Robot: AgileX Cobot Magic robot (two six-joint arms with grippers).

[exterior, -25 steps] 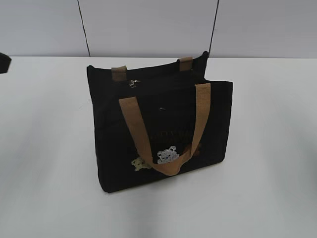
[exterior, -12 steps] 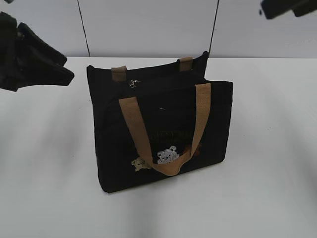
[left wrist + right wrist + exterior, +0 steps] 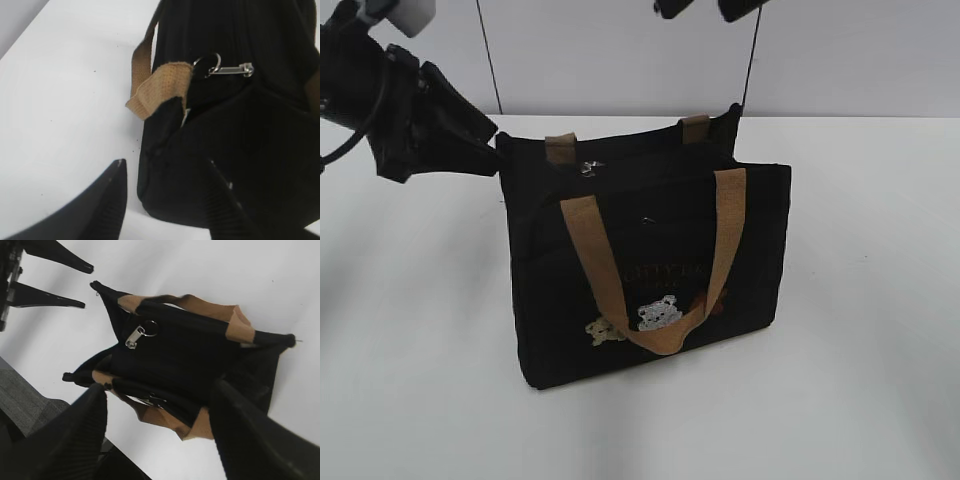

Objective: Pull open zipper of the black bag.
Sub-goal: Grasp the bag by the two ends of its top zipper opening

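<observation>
The black bag [image 3: 650,260] stands upright mid-table, with tan handles and bear patches on its front. Its zipper runs along the top, and the silver pull tab [image 3: 588,167] lies at the left end, also visible as the pull tab [image 3: 231,70] and the pull tab [image 3: 135,336]. My left gripper [image 3: 492,150] hovers open just left of the bag's upper left corner. In the left wrist view, that corner shows between the left gripper's [image 3: 167,165] jaws. My right gripper [image 3: 708,8] hangs open high above the bag, and in its wrist view the right gripper [image 3: 159,386] holds nothing.
White table [image 3: 860,330] surrounds the bag, with a grey wall behind it. A tan handle [image 3: 160,87] lies folded beside the pull tab. The left gripper's fingers [image 3: 55,300] show at the top left of the right wrist view.
The left arm has come in from the left edge up to the bag's left corner. The right gripper has moved left along the top of the view, over the bag.
</observation>
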